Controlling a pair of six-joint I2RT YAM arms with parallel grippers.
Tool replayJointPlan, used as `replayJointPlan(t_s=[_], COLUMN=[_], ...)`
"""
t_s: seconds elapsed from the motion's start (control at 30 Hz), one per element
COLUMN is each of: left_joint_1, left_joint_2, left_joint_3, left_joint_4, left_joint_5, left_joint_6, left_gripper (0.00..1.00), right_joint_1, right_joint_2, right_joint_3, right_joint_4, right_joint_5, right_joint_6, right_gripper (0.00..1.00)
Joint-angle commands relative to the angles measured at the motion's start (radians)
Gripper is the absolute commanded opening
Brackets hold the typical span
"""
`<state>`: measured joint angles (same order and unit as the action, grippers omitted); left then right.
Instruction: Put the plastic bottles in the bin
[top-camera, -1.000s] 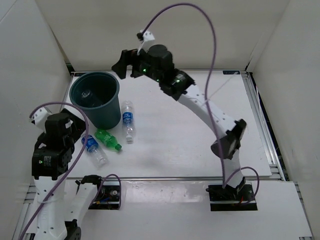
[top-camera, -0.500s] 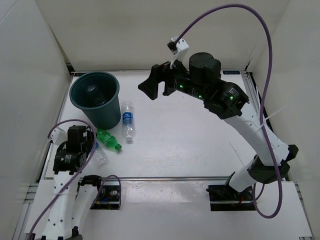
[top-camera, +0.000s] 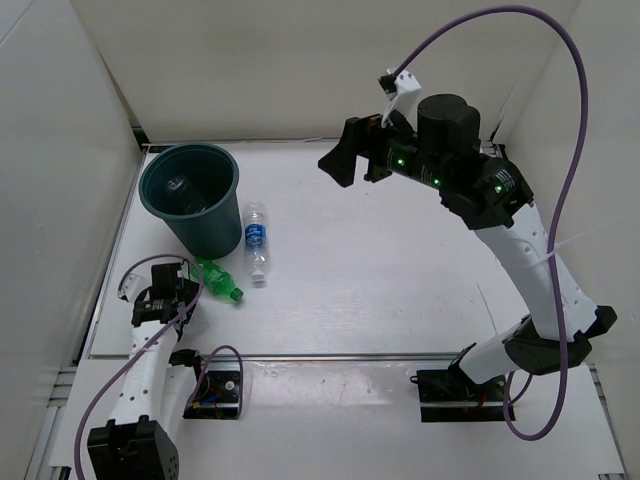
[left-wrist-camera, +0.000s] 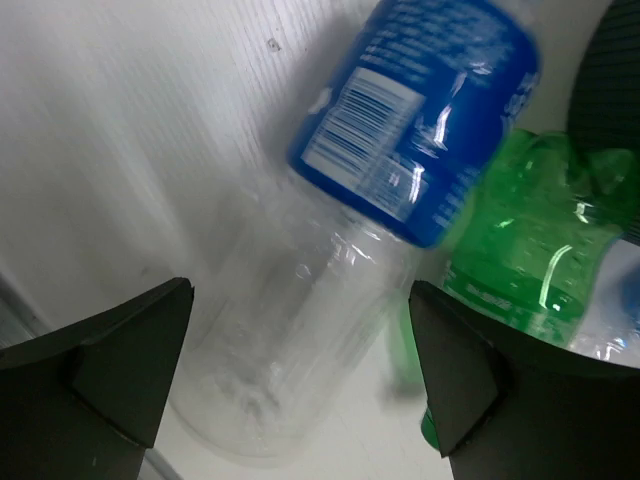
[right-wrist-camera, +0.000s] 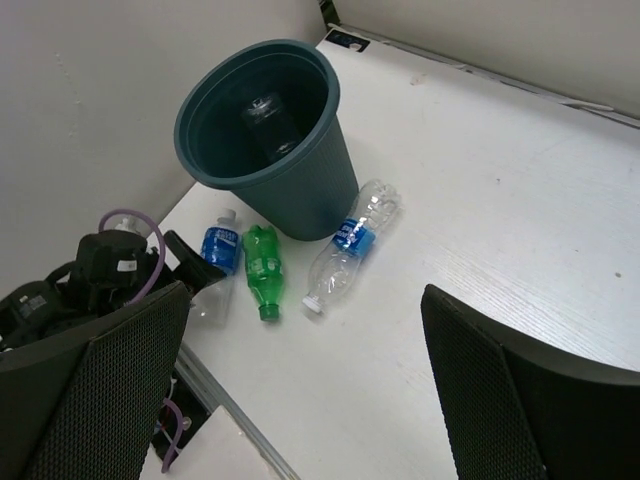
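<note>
white tabletop (top-camera: 380, 290) between plain white walls (top-camera: 230, 70), perhaps metal rails (top-camera: 330, 356) along its edges

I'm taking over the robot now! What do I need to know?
The left fingers are open, low around the small blue-label bottle, not gripping it.
The right fingers are open and empty, high above the table.
The bin stands back left with one bottle inside.
Left to do: small blue-label bottle, green bottle and larger clear bottle, all lying beside the bin.
</note>
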<state>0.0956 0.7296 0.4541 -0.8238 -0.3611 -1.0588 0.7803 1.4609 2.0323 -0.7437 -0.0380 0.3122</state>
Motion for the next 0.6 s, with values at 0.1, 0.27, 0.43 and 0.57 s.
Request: replayJointPlan(t_s=[0.1,0.27,0.43,0.57], left_joint_1=[0.125,0.165,0.174,0.174], left_joint_2=[0.063,0.053,-0.126,-0.205], left_joint_3=[-0.121,-0.097,0.070,0.374], left_joint_4=[0.230,0.210,-0.023,-0.205], left_joint_5=[0.208,0.220,0.157,0.039], left_joint_6=[0.083,0.080,-0.070,-0.093], left_gripper=[0.96,0.54,0.56,0.53], right_joint_1=[-0.021,-0.021,-0.021,-0.021], right_joint_2=[-0.030,-0.030,-0.030,-0.021], right_joint_3=[0.006,0.006,0.006,0.006], right_joint_4=[-0.009,-0.009,-0.019,-0.019], right_joint_5=[-0.043,-0.033,-0.033,-0.045], right_joint_6=[-0.005,-0.005,-0.005,-0.005], right_gripper=[1.00,1.00,1.00,1.00])
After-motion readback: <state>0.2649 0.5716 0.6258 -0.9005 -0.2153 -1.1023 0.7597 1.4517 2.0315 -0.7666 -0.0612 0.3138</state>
